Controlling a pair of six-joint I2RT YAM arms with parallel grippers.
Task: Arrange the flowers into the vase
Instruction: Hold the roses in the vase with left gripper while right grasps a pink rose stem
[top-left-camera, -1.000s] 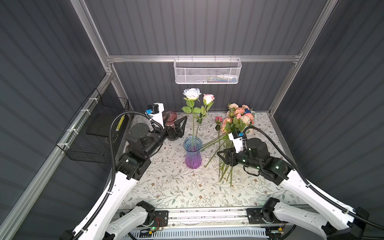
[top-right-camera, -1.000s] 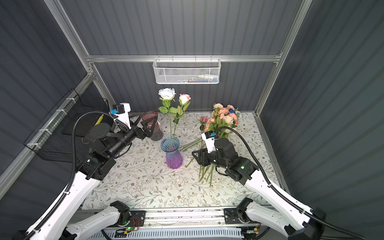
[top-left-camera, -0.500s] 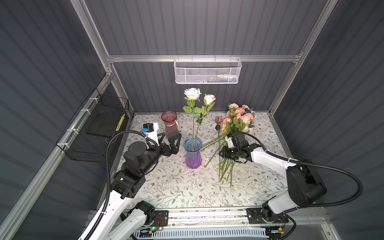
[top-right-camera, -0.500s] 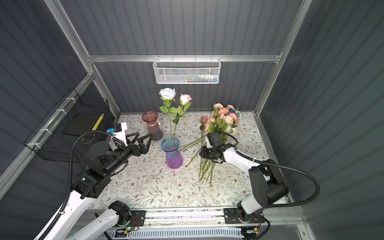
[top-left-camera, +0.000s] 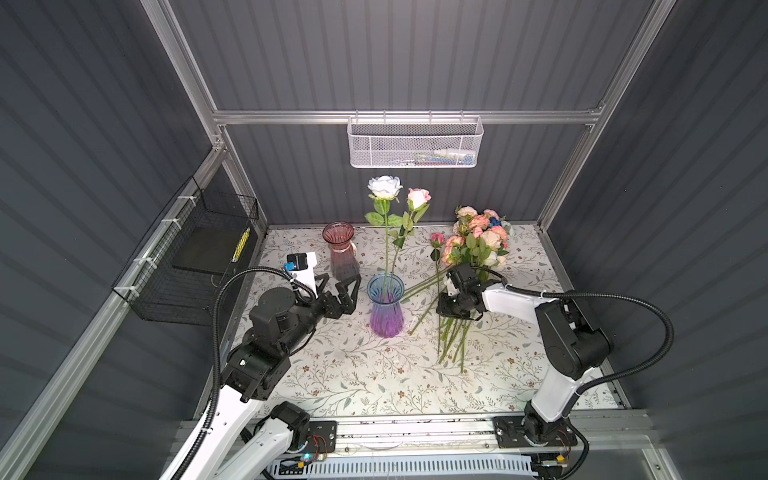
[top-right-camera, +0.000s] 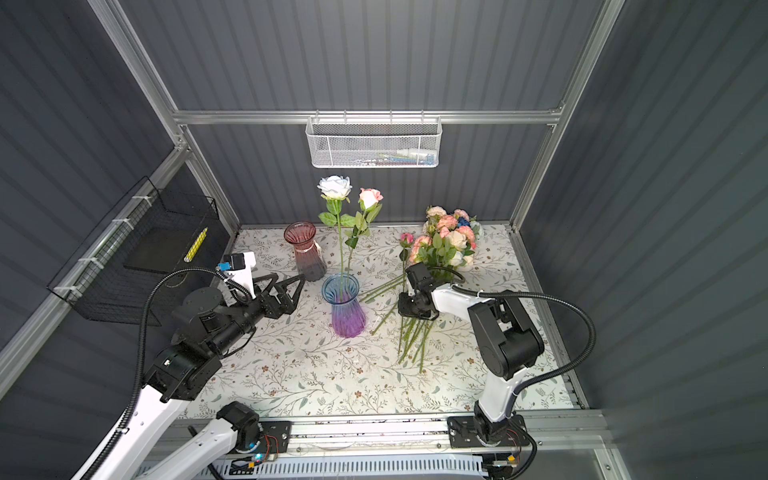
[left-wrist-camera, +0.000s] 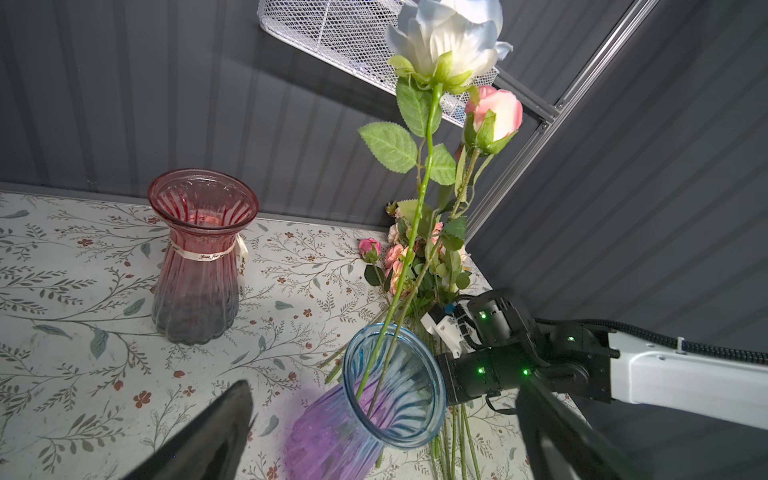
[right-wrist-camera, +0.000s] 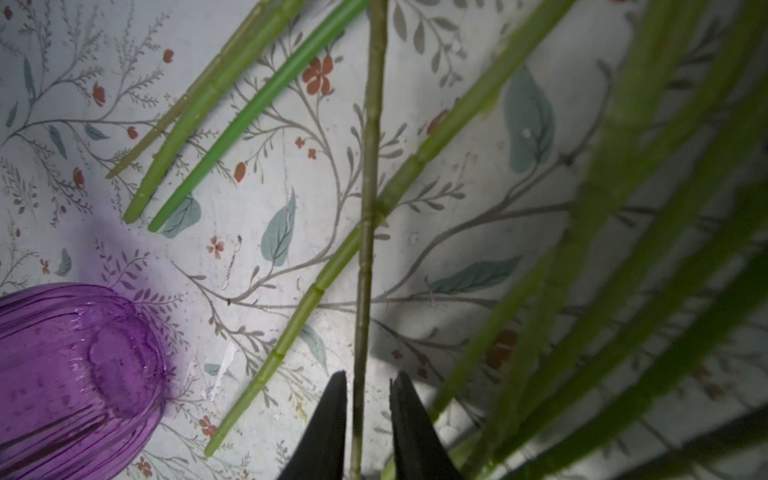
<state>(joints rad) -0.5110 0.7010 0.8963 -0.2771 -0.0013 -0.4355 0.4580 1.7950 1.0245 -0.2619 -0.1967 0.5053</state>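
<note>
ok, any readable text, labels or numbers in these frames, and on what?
ribbon round the red vase: cursive print, seems to begin "Just for", rest too small to read.
tag beside that ribbon: print blurred, unreadable.
yellow strip in the black wire basket: markings too small.
items in the white mesh basket: labels unreadable.

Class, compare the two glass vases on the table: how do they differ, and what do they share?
The blue-to-purple vase holds two tall roses; the red vase is empty. The red vase wears a cream ribbon at its neck; the blue-to-purple one has none. The red vase stands nearer the back wall. Both are ribbed glass, upright, with flared rims.
</note>
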